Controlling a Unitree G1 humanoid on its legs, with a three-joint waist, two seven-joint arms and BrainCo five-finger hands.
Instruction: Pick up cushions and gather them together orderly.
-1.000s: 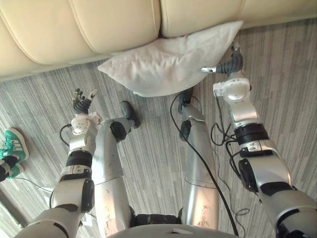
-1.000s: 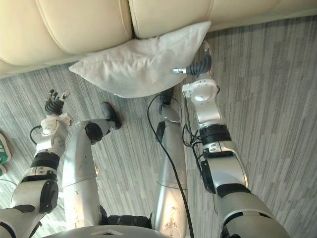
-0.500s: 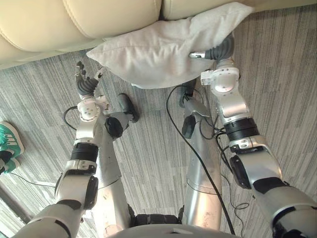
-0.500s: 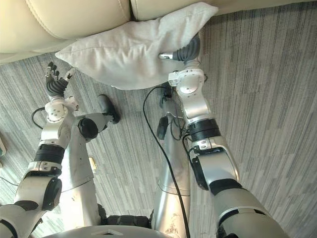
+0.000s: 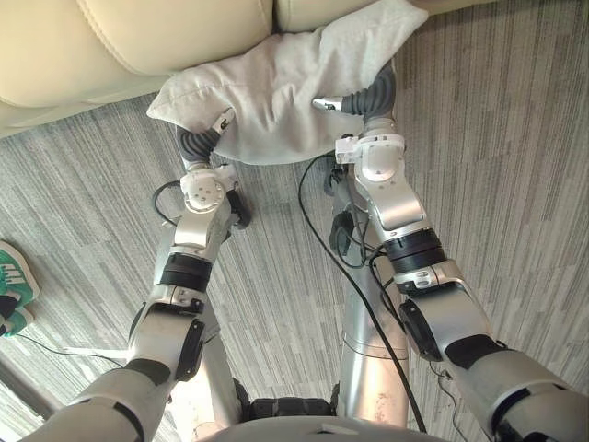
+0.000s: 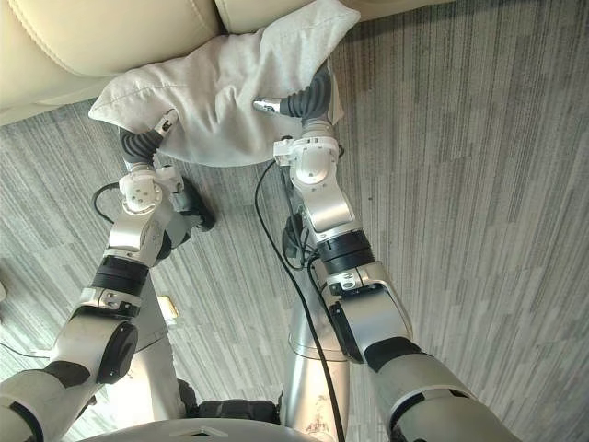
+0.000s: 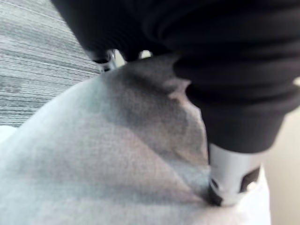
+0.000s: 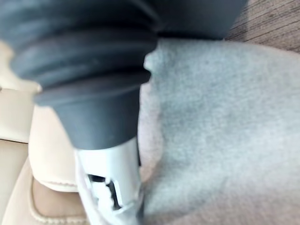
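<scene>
Head view, left to right:

- 9 o'clock edge: a green-and-white shoe (image 5: 13, 274) on the grey striped floor (image 5: 515, 166), well apart from everything else.
- 11 to 12 o'clock: a cream sofa (image 5: 138, 41) runs along the top. The seam between two of its seat pads sits just above the cushion.
- 12 o'clock: a grey cushion (image 5: 285, 78), the one task item in sight, lies slanted. Its 2 o'clock corner overlaps the sofa front and its 8 o'clock corner hangs out over the floor. Can't tell if it touches the sofa.
- Left hand (image 5: 203, 141) is at the cushion's 7 o'clock edge, with the dark ribbed cover tucked under the fabric and the thumb (image 5: 222, 121) lying on the upper face. The rest is hidden behind the cushion, so I can't tell if the grip is closed. The left wrist view shows one silver digit pressed into the cloth.
- Right hand (image 5: 369, 94) is at the cushion's 4 o'clock edge, in the same pose, with its thumb (image 5: 326, 103) laid across the fabric. Grip state can't be told either. In the right wrist view, cloth bunches against the cover, with the sofa beyond.
</scene>
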